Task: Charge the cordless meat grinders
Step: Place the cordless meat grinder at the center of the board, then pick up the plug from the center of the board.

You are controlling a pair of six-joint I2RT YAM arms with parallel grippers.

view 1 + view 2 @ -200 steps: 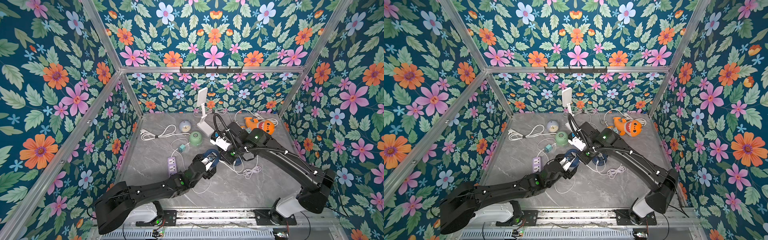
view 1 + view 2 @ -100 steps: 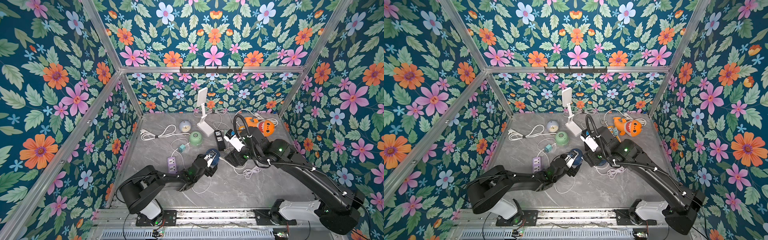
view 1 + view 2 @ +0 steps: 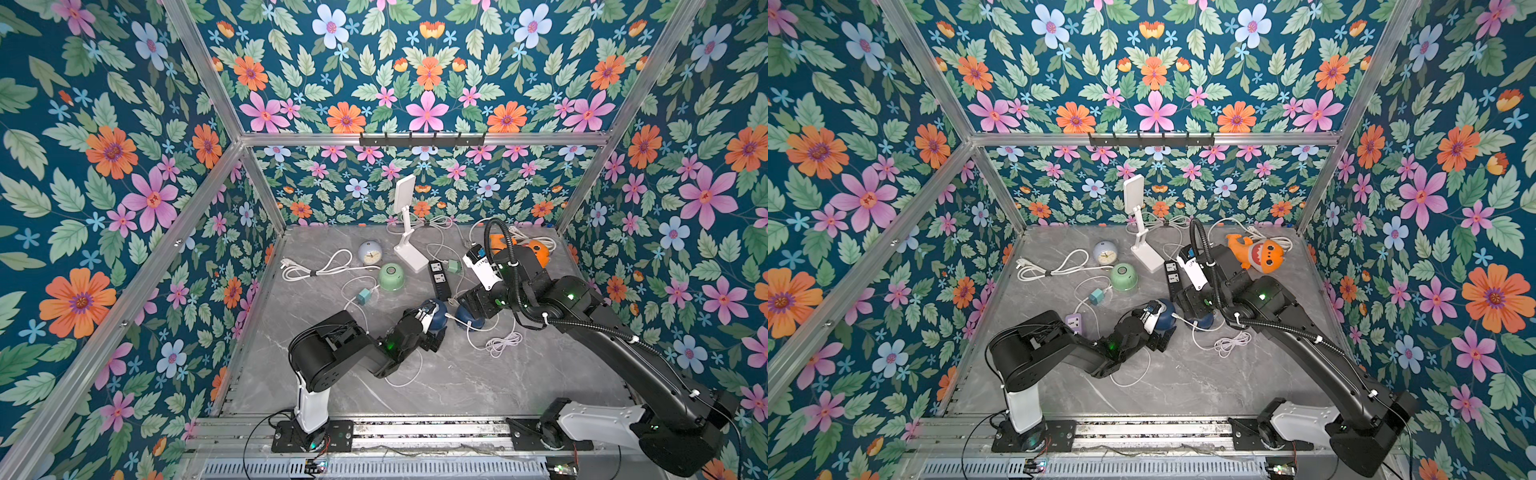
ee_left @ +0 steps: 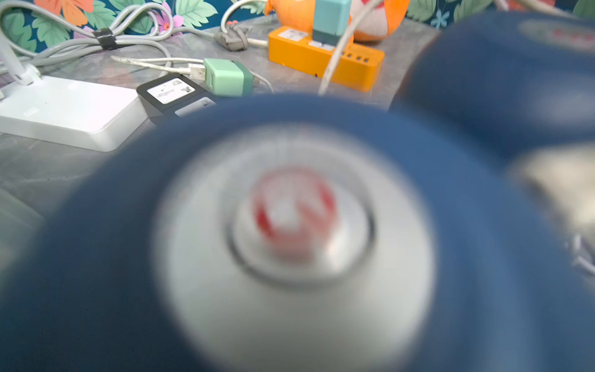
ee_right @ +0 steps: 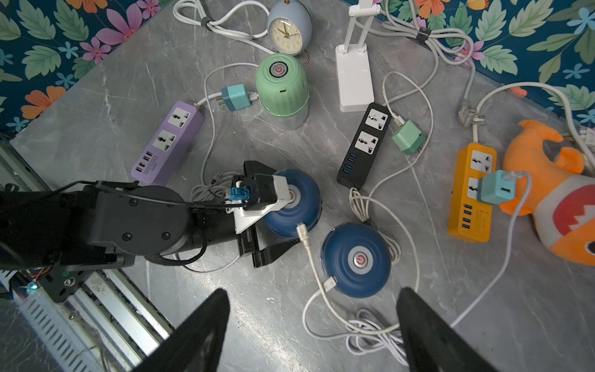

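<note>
Floral walls box in a grey marbled surface. Near its middle, a dark navy dome-shaped plastic grinder sits between the left tool's gaping jaws, apparently unclamped. A second navy grinder stands just beside it, and a pale green grinder nearer the back edge. The right tool hangs wide open and empty. A white cable plug rests against the first dome. Brace that dome, then seat the plug squarely.

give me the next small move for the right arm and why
Probably swing the right tool toward the green adapter by the black strip: the tool hangs open and empty, and that adapter lies unplugged, prongs bare.
</note>
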